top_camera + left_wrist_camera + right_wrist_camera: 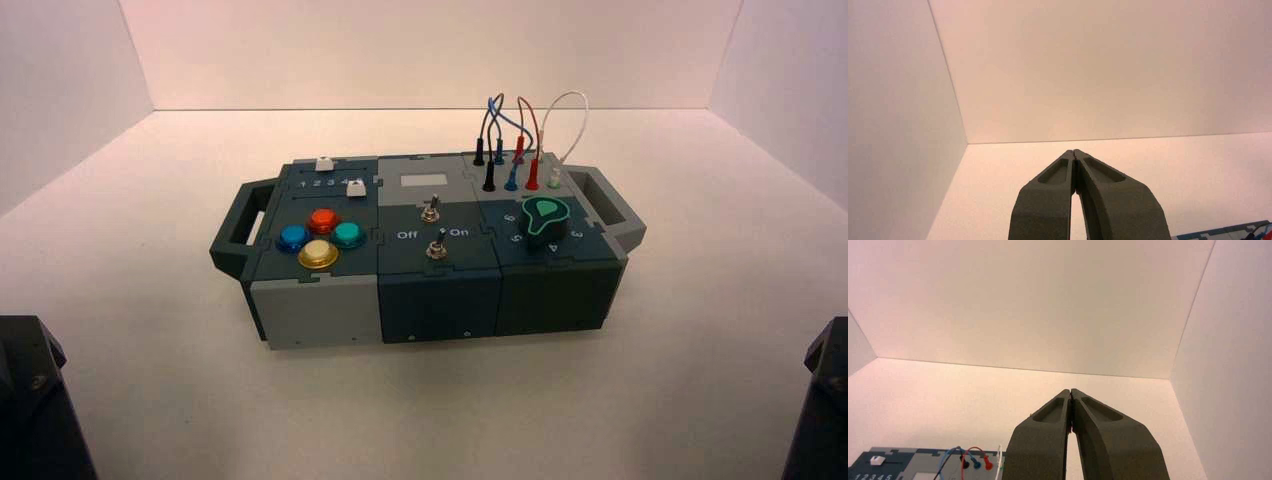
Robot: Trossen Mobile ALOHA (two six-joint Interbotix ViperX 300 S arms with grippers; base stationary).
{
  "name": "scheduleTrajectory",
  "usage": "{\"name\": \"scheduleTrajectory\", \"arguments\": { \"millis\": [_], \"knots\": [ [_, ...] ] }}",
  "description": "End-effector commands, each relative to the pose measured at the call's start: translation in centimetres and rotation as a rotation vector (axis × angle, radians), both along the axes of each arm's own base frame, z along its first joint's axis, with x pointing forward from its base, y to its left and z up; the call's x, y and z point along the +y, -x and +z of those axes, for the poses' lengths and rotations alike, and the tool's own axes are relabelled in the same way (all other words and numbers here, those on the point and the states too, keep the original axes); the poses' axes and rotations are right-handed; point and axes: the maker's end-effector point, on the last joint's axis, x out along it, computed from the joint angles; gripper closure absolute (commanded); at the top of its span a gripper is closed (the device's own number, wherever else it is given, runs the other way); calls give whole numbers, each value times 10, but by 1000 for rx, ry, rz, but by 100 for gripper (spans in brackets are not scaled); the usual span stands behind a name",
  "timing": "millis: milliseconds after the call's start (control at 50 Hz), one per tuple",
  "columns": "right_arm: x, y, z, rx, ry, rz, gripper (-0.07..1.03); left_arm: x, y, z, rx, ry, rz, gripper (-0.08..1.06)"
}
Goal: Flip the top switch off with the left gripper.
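The box [330, 315] stands mid-table. Its middle panel bears a pale label plate [424, 182] and two small silver toggles. The top switch [431, 210] is the toggle nearer the plate; the bottom switch [437, 247] stands past the "Off"/"On" lettering. Neither wrist view shows the switches. My left gripper [1074, 152] is shut and empty, parked at the near left, far from the box, facing the back wall. My right gripper [1070, 391] is shut and empty, parked at the near right. In the high view only the arms' dark bases show in the bottom corners.
On the box's left are blue, red, teal and yellow buttons [320, 238] and two white sliders [324, 164]. On its right are a teal knob [546, 219] and plugged wires [520, 140], also in the right wrist view [973, 457]. White walls enclose the table.
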Motion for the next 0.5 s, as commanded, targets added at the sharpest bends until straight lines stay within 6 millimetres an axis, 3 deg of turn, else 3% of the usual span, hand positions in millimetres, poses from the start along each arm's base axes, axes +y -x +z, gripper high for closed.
{"name": "scheduleTrajectory", "arguments": {
  "millis": [20, 500],
  "knots": [
    [-1, -2, 5, -4, -8, -6, 99, 1, 0, 7, -17, -5, 2, 101],
    [-1, -2, 4, 6, -13, -6, 99, 1, -1, -3, 13, -5, 3, 101]
  ]
}}
